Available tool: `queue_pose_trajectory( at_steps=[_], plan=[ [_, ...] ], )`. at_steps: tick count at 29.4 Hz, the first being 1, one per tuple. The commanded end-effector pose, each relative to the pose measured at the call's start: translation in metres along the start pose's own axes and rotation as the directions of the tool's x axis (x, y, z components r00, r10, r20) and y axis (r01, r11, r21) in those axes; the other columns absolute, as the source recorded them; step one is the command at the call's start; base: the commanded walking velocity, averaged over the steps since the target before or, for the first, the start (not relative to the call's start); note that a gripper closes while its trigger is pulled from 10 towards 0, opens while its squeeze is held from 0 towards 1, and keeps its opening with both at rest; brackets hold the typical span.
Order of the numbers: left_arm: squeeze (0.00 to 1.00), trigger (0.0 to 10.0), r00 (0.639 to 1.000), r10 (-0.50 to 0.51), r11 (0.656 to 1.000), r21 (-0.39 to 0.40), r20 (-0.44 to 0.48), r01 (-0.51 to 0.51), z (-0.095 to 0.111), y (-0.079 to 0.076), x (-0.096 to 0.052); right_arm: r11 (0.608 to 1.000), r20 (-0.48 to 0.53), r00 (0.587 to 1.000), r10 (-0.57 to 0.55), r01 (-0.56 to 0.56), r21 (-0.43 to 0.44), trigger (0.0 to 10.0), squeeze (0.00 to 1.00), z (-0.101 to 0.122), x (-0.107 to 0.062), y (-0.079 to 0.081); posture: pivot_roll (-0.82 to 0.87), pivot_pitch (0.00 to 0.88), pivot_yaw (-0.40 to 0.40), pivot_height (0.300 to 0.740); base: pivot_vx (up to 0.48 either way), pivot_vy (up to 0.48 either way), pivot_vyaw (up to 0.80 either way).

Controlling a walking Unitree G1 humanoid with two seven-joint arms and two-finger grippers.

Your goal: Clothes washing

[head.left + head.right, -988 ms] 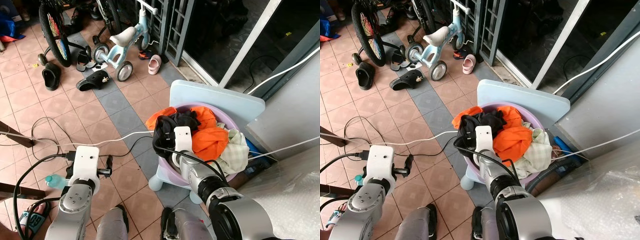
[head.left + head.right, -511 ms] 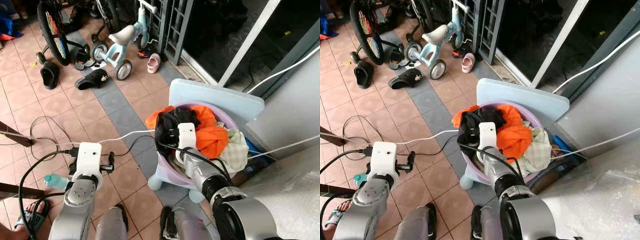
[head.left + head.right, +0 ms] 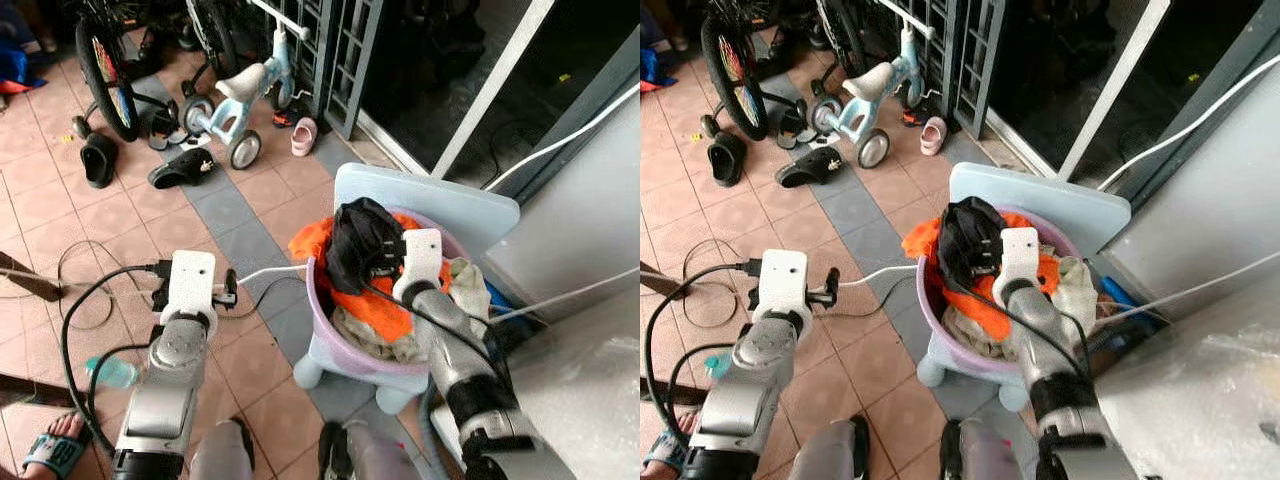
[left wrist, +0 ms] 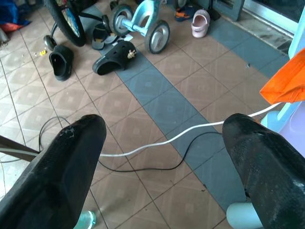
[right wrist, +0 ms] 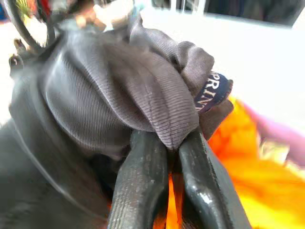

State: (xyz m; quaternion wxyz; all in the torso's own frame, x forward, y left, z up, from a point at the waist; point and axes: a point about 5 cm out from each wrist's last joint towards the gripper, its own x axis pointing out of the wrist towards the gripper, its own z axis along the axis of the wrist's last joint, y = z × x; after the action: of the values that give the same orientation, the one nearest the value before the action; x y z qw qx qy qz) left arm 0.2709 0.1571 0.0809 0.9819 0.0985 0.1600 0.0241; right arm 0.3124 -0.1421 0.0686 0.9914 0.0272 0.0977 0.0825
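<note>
Right hand (image 5: 164, 157) lifted black garment (image 3: 362, 240) above basin (image 3: 340, 345), clamped; waistband reads "PRIN". Left hand (image 4: 162, 157) apart.

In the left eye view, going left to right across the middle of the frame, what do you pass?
Black cable on the tiles → left gripper, fingers open over the floor → purple laundry basin → dark garment pinched in the right gripper → cream cloth → white cable along the wall.
</note>
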Motion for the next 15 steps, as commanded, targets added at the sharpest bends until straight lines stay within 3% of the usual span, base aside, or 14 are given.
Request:
queue_pose_trajectory(
  at_steps=[1, 4, 6, 9, 15],
  plan=[
    [0.0, 10.0, 1.0, -0.017, 1.0, 0.005, 0.014, 0.017, -0.001, -0.006, 0.001, 1.0, 0.094, 0.996, 0.004, -0.005, 0.01, 0.1, 0.0, 0.016, -0.01, -0.004, 0.0, 0.0, -0.044, 0.74, 0.0, 0.0, 0.0],
    [0.0, 10.0, 0.999, -0.027, 1.0, -0.004, 0.04, 0.027, 0.002, -0.01, 0.005, 1.0, 0.165, 0.986, 0.0, 0.005, -0.028, 0.0, 0.0, 0.022, -0.023, -0.008, -0.01, 0.0, -0.028, 0.74, 0.0, 0.0, 0.0],
    [0.0, 10.0, 0.996, -0.038, 0.998, -0.04, 0.085, 0.041, 0.012, -0.018, 0.007, 0.996, 0.205, 0.979, -0.015, 0.032, -0.081, 10.0, 0.0, 0.027, -0.035, -0.011, -0.01, 0.0, -0.007, 0.74, 0.0, 0.0, 0.0],
    [0.0, 10.0, 0.993, -0.053, 0.997, -0.044, 0.105, 0.058, 0.016, -0.022, 0.007, 0.995, 0.22, 0.975, -0.042, 0.061, -0.079, 10.0, 0.0, 0.03, -0.038, -0.013, -0.01, 0.0, 0.002, 0.74, 0.0, 0.0, 0.0],
    [0.0, 10.0, 0.991, -0.087, 0.995, -0.043, 0.106, 0.092, 0.011, -0.028, 0.007, 0.993, 0.23, 0.971, -0.067, 0.088, -0.082, 10.0, 0.0, 0.039, -0.042, -0.013, -0.03, 0.0, 0.026, 0.74, -0.141, 0.0, -0.71]
  ],
)
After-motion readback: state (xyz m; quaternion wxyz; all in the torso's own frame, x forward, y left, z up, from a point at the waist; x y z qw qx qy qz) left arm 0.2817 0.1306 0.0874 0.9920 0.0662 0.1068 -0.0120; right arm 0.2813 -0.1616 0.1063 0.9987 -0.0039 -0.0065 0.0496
